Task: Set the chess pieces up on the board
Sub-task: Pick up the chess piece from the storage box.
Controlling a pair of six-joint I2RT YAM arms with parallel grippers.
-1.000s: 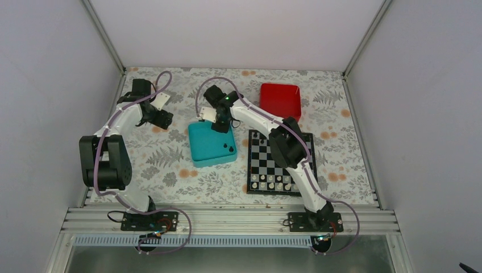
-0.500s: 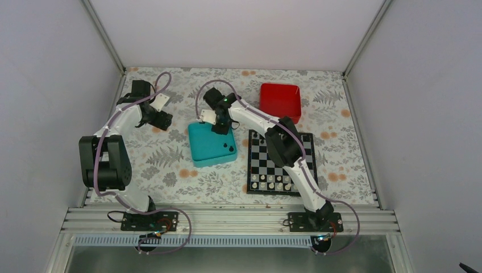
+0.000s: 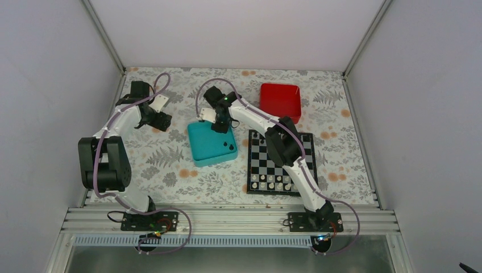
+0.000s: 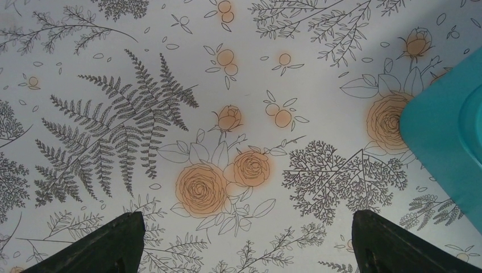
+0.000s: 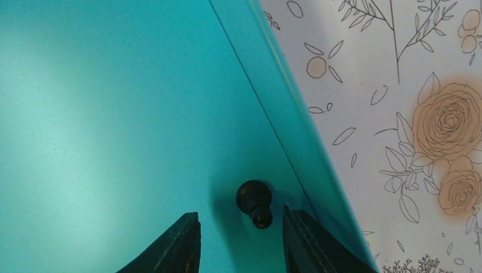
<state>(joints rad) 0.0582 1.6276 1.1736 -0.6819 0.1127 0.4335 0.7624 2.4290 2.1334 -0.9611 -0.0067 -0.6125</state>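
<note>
The right gripper (image 3: 220,121) has edged a little to the left over the far side of the teal tray (image 3: 206,147) since a second ago, its elbow drawn slightly in over the board (image 3: 258,163), while the left arm has barely shifted. The left gripper (image 4: 244,253) hangs over the floral tablecloth (image 4: 170,85) just beside the tray's corner, jaws spread wide and holding nothing. In the right wrist view the right gripper stands low inside the tray with its fingers (image 5: 179,244) parted to a moderate gap; a single black chess piece (image 5: 254,201) stands upright just ahead of the tips, close against the tray's wall, not gripped. The piece is small, glossy and round-headed; its kind cannot be told. From above, two more black pieces (image 3: 230,148) sit near the tray's right-hand near corner. The black-and-grey checkered board lies right of the tray, a few black pieces visible at its far left corner and a double row of white pieces (image 3: 273,182) along its near edge. The red tray (image 3: 280,100) rests beyond the board
</note>
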